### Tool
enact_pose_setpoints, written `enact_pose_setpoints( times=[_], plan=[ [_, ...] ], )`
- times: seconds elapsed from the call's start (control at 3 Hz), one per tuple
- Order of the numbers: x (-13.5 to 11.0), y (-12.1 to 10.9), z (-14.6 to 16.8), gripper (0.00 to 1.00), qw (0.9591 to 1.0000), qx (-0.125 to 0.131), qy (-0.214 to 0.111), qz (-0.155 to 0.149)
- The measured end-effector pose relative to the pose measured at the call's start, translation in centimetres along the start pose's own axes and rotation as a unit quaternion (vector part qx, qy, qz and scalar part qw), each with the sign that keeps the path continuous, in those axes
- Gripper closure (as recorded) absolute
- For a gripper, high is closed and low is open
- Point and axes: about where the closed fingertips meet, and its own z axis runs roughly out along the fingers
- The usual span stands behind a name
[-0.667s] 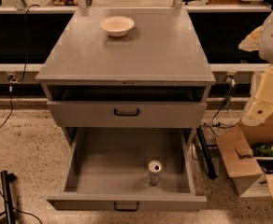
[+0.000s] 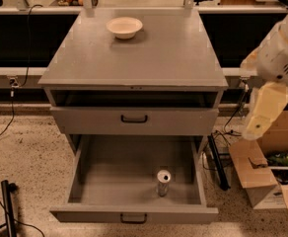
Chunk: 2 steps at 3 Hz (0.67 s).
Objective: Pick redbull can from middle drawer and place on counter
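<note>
Middle drawer (image 2: 134,212), lower centre: grey metal tray, pulled out, flat floor, small dark handle. Holds one can (image 2: 163,182), slim, silvery, shiny lid, upright, right of centre near the front panel.
Counter (image 2: 149,58), upper centre: flat matte grey top, carries one cream bowl (image 2: 124,27), round and shallow, at the back left.
Upper drawer (image 2: 134,118): shut, black handle.
Gripper (image 2: 263,111), right edge: cream-coloured, hanging beside the cabinet, well apart from the can; released, wide open.
Box (image 2: 255,177), lower right: open cardboard.

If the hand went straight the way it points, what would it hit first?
Probably the cardboard box flap: the hand, right of the counter, points down at it. Depth is unclear.
</note>
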Motion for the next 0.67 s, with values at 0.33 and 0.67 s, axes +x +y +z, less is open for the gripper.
enact_pose_setpoints(
  times=[0.33, 0.67],
  plan=[
    [1.0, 1.3, 6.5, 0.0, 0.9981, -0.035, -0.047, 0.018],
    [2.3, 4.4, 11.4, 0.0, 0.9915, -0.043, -0.117, 0.039]
  ],
)
